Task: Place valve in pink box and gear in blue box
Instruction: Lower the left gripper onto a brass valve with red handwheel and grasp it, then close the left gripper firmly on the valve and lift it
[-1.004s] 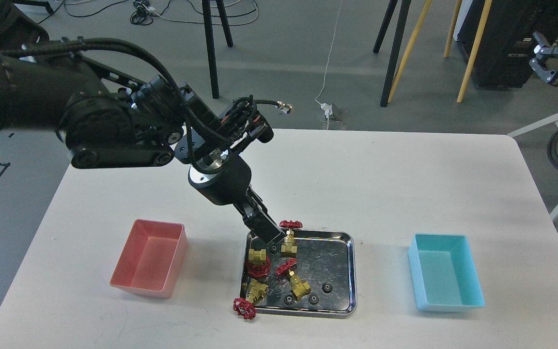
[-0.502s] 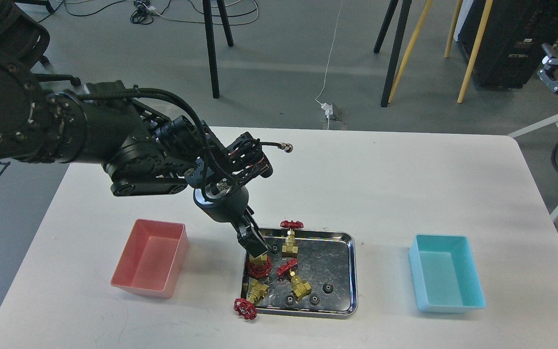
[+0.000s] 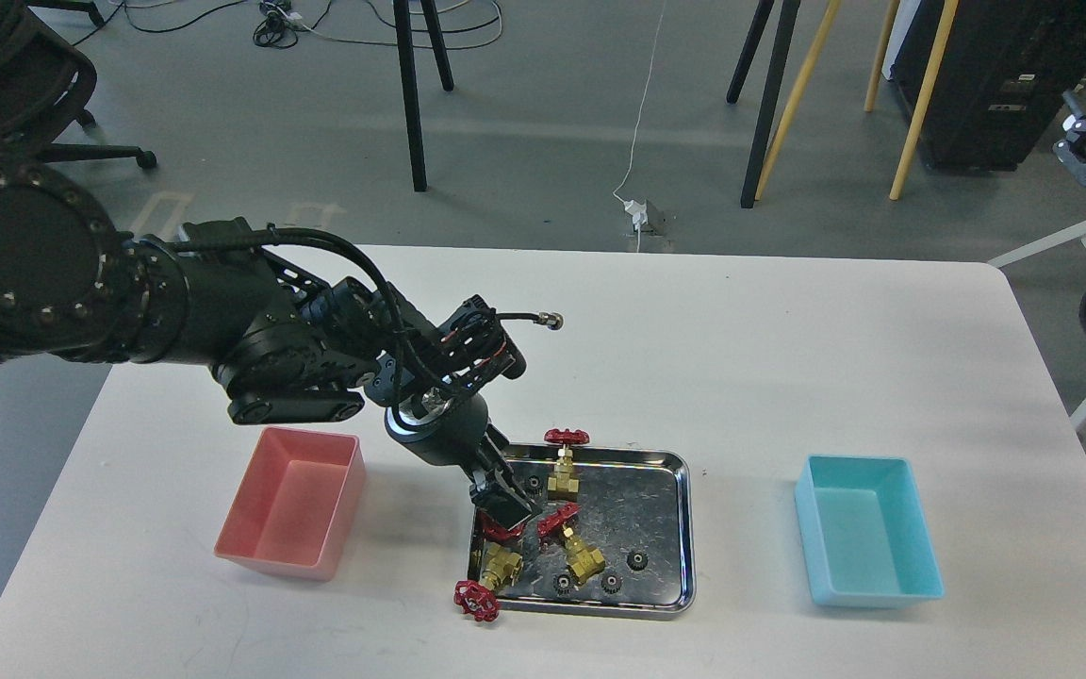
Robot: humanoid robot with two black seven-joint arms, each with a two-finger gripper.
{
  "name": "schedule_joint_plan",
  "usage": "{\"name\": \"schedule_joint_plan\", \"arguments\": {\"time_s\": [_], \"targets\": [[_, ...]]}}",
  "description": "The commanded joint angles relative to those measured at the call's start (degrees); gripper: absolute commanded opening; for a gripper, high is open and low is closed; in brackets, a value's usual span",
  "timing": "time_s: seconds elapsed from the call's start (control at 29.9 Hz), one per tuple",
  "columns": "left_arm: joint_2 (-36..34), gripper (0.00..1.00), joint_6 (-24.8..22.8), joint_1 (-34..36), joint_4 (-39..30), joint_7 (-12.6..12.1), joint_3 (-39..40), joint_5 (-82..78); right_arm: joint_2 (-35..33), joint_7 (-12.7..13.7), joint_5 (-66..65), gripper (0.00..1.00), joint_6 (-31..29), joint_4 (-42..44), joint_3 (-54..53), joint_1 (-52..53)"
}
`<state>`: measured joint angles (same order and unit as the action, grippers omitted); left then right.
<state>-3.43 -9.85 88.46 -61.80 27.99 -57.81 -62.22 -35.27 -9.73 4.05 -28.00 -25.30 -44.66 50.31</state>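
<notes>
Valves near front edge: one valve (image 3: 485,587) is lying half over the tray's (image 3: 670,528) front-left corner, its red wheel hanging out over the surface (image 3: 741,358); another (image 3: 576,547) is resting inside the tray beside it.
Gears: several gears (image 3: 636,560) are sitting along the tray's front part, untouched.
Change: over the last second the left gripper (image 3: 508,509) has been moving almost straight down toward the valve (image 3: 502,530) by the left wall, which is now mostly hidden beneath it.
Meaning: a valve pick seems to be starting; nothing is lying in either box yet.
Left gripper state: it is dark and covering the valve, so I cannot tell whether it is gripping.
Boxes: the pink box (image 3: 290,500) is standing toward the front-left corner, the blue box (image 3: 868,539) toward the front-right, both empty.
Left arm pose: it is reaching in from the left edge, wrist angling steeply down into the tray.
Back valve: one valve (image 3: 564,464) is lying with its wheel over the tray's back rim.
Right gripper: the right gripper (image 3: 1084,151) is hanging beyond the far-right corner, its fingers looking spread and empty.
</notes>
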Motion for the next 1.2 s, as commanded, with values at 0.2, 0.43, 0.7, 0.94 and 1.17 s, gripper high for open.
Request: {"name": "schedule_joint_plan", "arguments": {"time_s": [0.2,0.43,0.7,0.94,1.17], "targets": [[0.09,0.95,2.99,-3.73,3.35,0.01,0.15,-0.18,-0.06,-0.03,0.0,0.99,0.0,-0.01,-0.07,-0.3],[0.0,0.9,3.08,-3.91,2.64,0.01,0.06,-0.44,-0.15,-0.12,0.0,0.99,0.0,0.07,-0.07,-0.83],[-0.18,0.86,4.66,-4.7,2.73,0.01,-0.03,-0.71,-0.07,-0.2,0.0,0.99,0.0,0.07,-0.07,-1.18],[-0.97,0.78,4.92,-4.96,2.47,0.01,-0.03,-3.52,-0.15,-0.2,0.0,0.99,0.0,0.07,0.01,-1.18],[-3.34,0.76,7.21,-5.49,0.45,0.01,-0.03,-3.87,-0.06,-0.2,0.0,0.99,0.0,0.07,0.01,-1.27]]}}
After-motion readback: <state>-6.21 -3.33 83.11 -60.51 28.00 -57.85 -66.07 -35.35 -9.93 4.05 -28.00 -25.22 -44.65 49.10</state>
